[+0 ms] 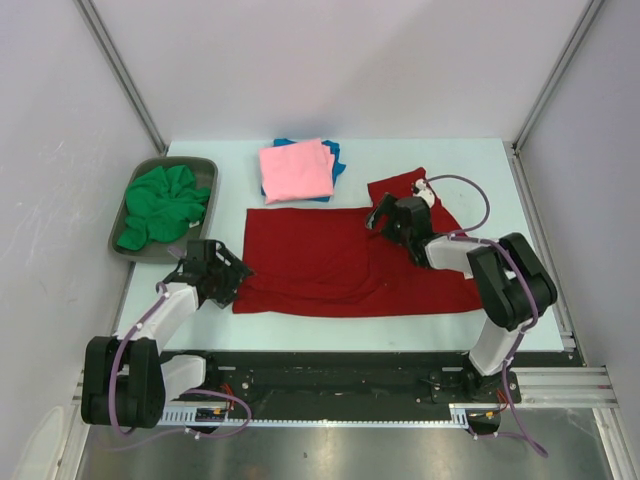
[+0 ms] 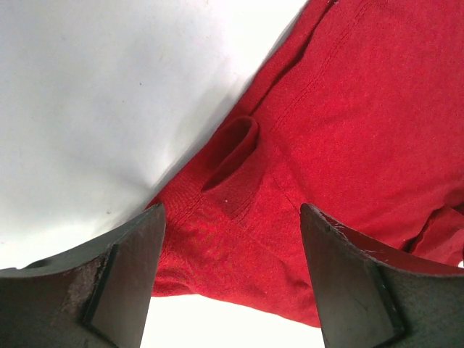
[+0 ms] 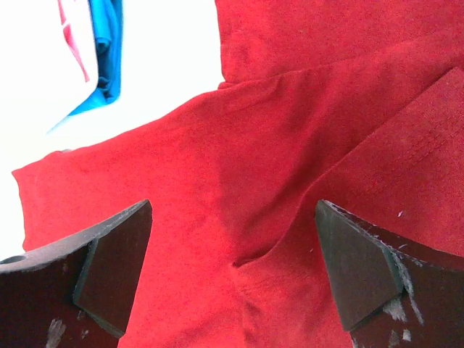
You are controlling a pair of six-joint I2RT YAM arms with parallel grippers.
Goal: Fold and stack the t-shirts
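A dark red t-shirt [image 1: 340, 260] lies spread flat across the middle of the table. My left gripper [image 1: 232, 280] hovers open over its near left corner [image 2: 232, 239], jaws wide with cloth between but not pinched. My right gripper [image 1: 381, 222] stands open over the shirt's far right part near the sleeve [image 3: 239, 217], nothing gripped. A folded pink t-shirt [image 1: 296, 170] rests on a folded blue one [image 1: 333, 153] at the back; both show at the top left of the right wrist view, pink [image 3: 43, 58] and blue [image 3: 107, 43]. A crumpled green t-shirt [image 1: 165, 203] fills the tray.
The grey tray [image 1: 131, 200] sits at the far left of the table. White enclosure walls and metal posts [image 1: 120, 70] ring the table. Bare tabletop [image 1: 300, 330] runs along the near edge in front of the red shirt.
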